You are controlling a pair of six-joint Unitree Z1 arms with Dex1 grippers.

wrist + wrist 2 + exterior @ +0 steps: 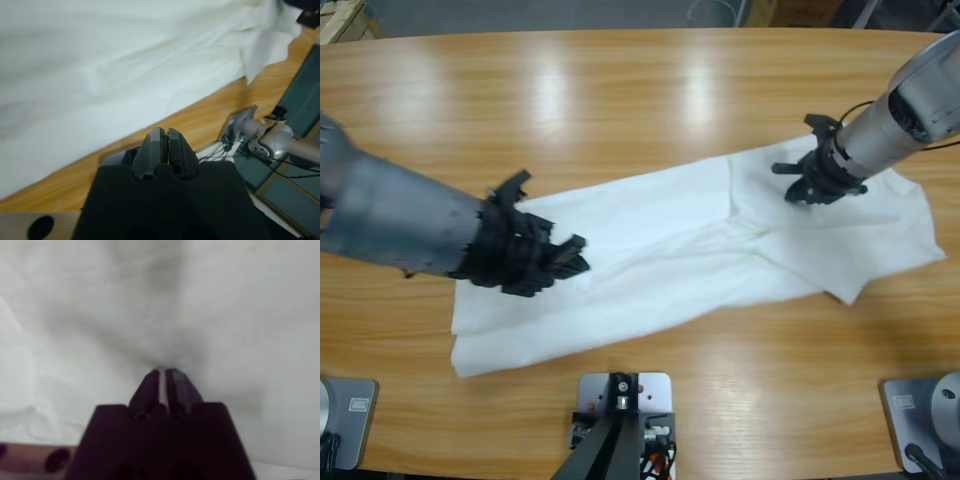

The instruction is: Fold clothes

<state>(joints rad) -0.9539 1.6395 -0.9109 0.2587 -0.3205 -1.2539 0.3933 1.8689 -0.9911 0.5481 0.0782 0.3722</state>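
On the table [640, 90], both claws [570, 255] [810, 190] are closed; the right pinches the T-shirt [660, 250].

- Overhead light throws pale glare streaks across the table [620, 90], upper middle of the high view.
- Right wrist view is soft, blurred throughout.

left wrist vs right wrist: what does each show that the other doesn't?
Left wrist only: wooden table beyond the shirt's edge, a silver-grey arm with cables at right, and the left hand shut, above the cloth with nothing in it. Right wrist only: cloth filling the frame, bunched at the tips of the right hand, shut on the T-shirt. Both: the white T-shirt.
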